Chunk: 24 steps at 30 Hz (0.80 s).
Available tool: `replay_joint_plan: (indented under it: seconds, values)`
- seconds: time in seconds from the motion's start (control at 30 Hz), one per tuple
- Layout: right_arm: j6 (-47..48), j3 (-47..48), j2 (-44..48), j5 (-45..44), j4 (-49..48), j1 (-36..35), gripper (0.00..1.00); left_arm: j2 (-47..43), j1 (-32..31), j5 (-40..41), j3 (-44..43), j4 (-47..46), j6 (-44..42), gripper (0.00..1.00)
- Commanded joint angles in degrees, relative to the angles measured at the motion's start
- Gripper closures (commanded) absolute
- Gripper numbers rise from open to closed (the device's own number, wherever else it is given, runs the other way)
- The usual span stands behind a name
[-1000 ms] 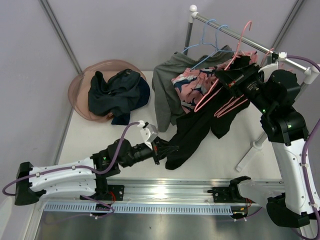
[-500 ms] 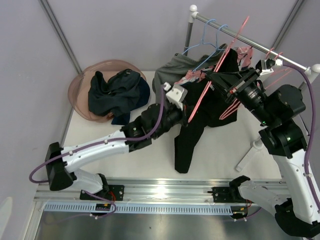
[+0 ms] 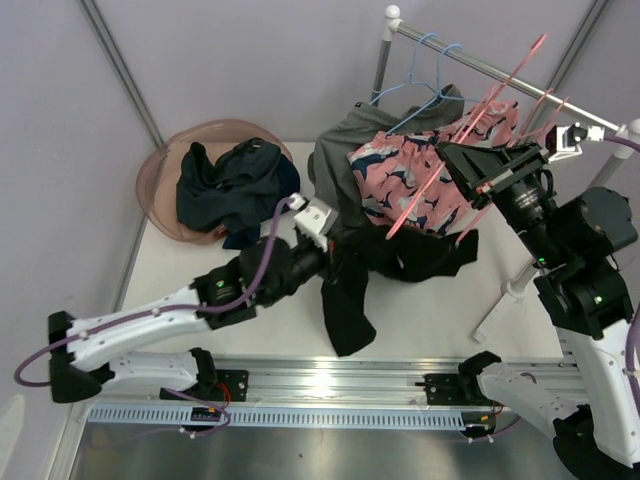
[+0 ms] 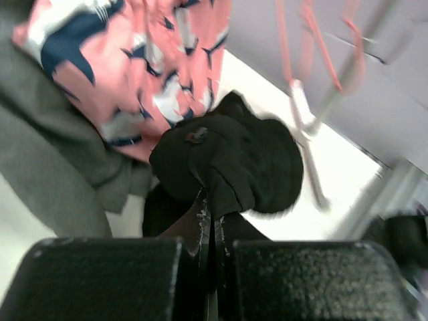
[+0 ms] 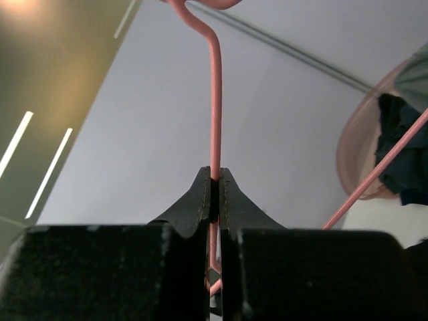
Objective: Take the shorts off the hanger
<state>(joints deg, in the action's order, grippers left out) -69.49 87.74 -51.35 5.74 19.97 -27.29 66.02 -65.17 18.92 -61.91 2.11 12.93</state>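
Observation:
The black shorts (image 3: pixel 345 300) hang in the air above the table; my left gripper (image 3: pixel 335 252) is shut on their cloth (image 4: pixel 227 160). The pink printed shorts (image 3: pixel 415 185) hang off a blue hanger, beside the grey shorts (image 3: pixel 335 160). My right gripper (image 3: pixel 462 160) is shut on the pink hanger's wire (image 5: pixel 215 100) and holds it raised near the rail (image 3: pixel 480 62). The navy shorts (image 3: pixel 235 185) lie in the pink basin (image 3: pixel 160 165) at the left.
Blue hangers (image 3: pixel 420 85) hang on the metal rail at the back right. The rail's white stand (image 3: pixel 510 290) slants to the table on the right. A metal track (image 3: pixel 330 385) runs along the near edge.
My left gripper pulled back down and left with the black shorts, which came off the hanger. My right gripper lifted the pink hanger up and right. The pink printed shorts now show.

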Motion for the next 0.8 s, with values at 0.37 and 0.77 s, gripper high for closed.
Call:
replay_joint_plan:
  seconds: [0.37, 0.77]
  values:
    - [1.3, -7.3, -6.2, 6.8, -6.7, 18.1, 1.00, -27.2, -5.6, 9.0, 10.8, 17.9, 8.0, 1.00]
    - [0.2, -8.1, -10.8, 7.5, -9.9, 23.8, 1.00, -27.8, -5.8, 8.0, 11.8, 19.2, 10.3, 1.00]
